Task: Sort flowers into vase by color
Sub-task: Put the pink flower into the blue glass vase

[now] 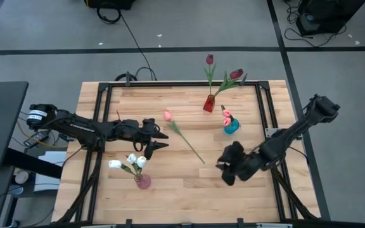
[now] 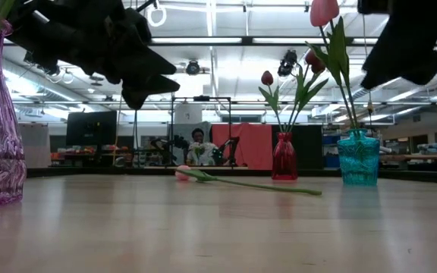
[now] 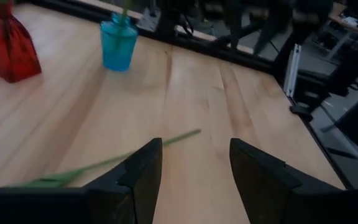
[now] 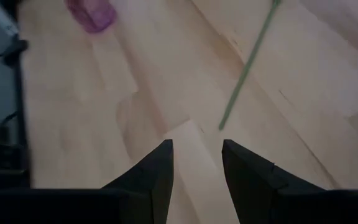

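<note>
One pink tulip (image 1: 168, 116) lies flat on the table's middle, its green stem (image 1: 189, 142) running toward the right-near side; the low view shows the tulip (image 2: 183, 173) resting on its side. A red vase (image 1: 208, 103) at the far edge holds two dark red tulips. A teal vase (image 1: 231, 125) holds two pink tulips. A purple vase (image 1: 143, 182) near the front holds white tulips. My left gripper (image 1: 158, 139) hovers open just left of the lying tulip. My right gripper (image 1: 224, 171) hovers open right of the stem's end (image 4: 221, 127).
A black metal frame (image 1: 106, 88) rims the table's far and side edges. Bare wood lies between the purple vase and my right gripper. In the low view a person (image 2: 197, 144) sits in the room beyond the table.
</note>
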